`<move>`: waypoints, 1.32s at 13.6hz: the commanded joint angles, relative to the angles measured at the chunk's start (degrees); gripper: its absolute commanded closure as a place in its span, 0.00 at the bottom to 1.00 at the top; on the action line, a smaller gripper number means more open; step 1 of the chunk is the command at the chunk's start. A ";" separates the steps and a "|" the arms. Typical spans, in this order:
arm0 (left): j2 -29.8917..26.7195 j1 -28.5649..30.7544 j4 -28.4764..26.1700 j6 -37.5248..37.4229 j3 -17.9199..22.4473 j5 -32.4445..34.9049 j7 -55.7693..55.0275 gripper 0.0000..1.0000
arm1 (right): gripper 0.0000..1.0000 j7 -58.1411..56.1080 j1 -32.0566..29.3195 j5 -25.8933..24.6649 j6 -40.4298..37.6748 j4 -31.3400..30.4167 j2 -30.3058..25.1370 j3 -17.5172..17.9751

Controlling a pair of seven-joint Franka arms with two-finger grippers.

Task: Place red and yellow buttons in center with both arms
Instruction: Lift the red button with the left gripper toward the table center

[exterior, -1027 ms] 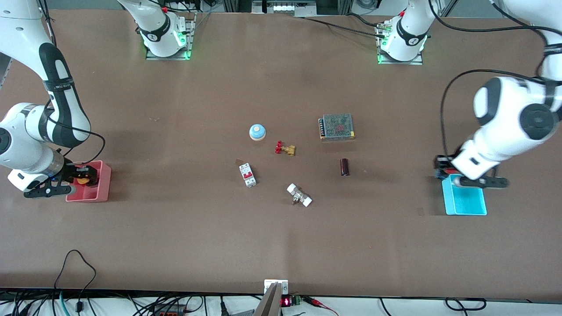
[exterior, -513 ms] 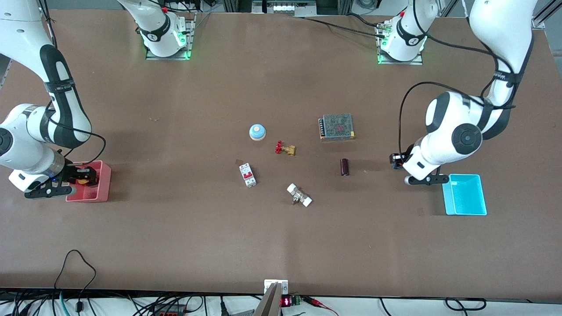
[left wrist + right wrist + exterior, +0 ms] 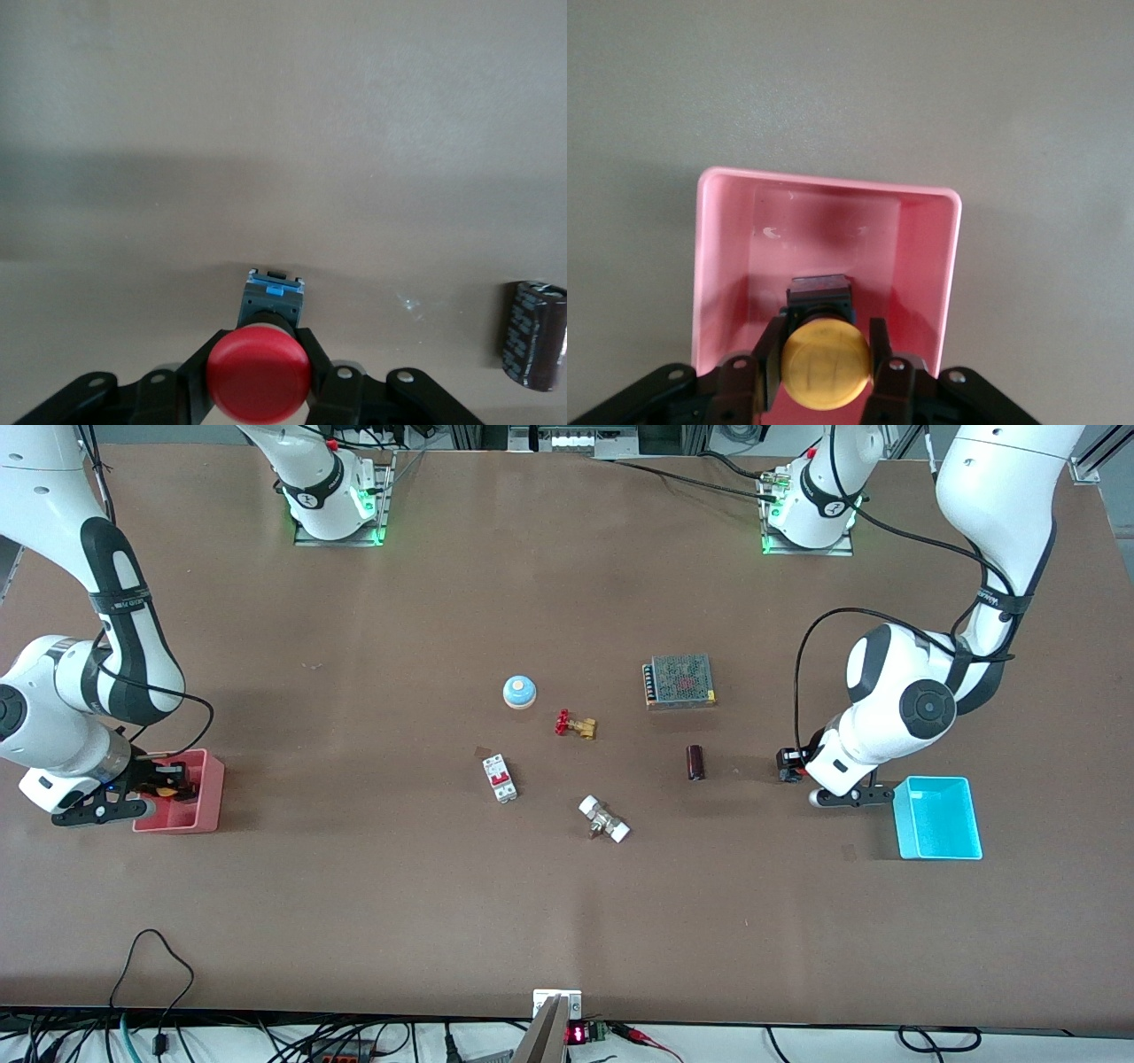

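My left gripper [image 3: 791, 767] is shut on the red button [image 3: 259, 374] and holds it low over the brown tabletop [image 3: 567, 903], between the dark cylinder [image 3: 695, 763] and the cyan bin [image 3: 939, 825]. In the left wrist view its fingers [image 3: 197, 382] clamp the button below the red cap. My right gripper [image 3: 164, 781] is inside the pink bin [image 3: 209, 797]. It is shut on the yellow button [image 3: 826, 365], whose black base stands on the bin floor [image 3: 833, 239]. A trace of the yellow cap [image 3: 165, 787] shows in the front view.
Around the table's middle lie a blue-topped white dome [image 3: 519, 691], a brass valve with a red handwheel [image 3: 574, 724], a white and red breaker [image 3: 500, 778], a white-ended fitting [image 3: 603, 819] and a mesh-topped metal box [image 3: 679, 680]. The cylinder also shows in the left wrist view [image 3: 534, 335].
The left arm has swung from over the cyan bin toward the table's middle, carrying the red button. The right gripper has barely moved in the pink bin.
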 commanded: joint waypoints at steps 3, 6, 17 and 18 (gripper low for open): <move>-1.34 -0.01 -2.63 1.35 -0.01 -0.85 -0.31 0.63 | 0.68 -2.06 -0.80 0.72 0.22 0.54 -0.27 0.73; -2.48 -0.01 -2.72 0.82 -0.01 -0.85 -0.13 0.00 | 0.71 -2.50 -0.71 0.72 -1.44 0.63 -1.85 1.08; -14.00 -0.09 15.35 -20.25 3.32 -0.15 0.49 0.00 | 0.71 9.34 6.91 5.21 -30.18 6.52 -17.50 4.86; -14.00 -0.27 18.16 -22.54 4.64 -0.15 0.66 0.00 | 0.71 12.15 8.76 5.29 -30.19 6.52 -17.50 4.95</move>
